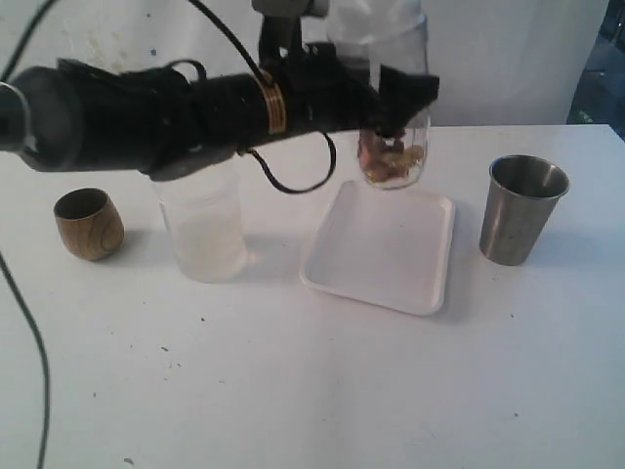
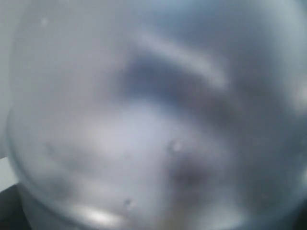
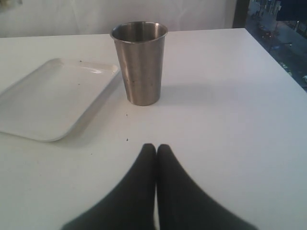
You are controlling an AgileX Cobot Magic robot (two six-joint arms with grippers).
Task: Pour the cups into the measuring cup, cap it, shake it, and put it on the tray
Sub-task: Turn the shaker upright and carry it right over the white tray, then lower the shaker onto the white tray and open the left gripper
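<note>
White table point(image 1: 293, 391), clear cylindrical measuring cup point(image 1: 395, 164) in left pincer point(image 1: 402, 106), rimmed tray point(image 1: 381, 256)

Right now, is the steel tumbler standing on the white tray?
No, the steel tumbler stands upright on the table beside the white tray, not on it.

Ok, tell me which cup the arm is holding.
The clear measuring cup with brownish bits inside, gripped by the left gripper by the far edge of the tray. The wooden cup, frosted cup and steel tumbler stand free on the table.
</note>
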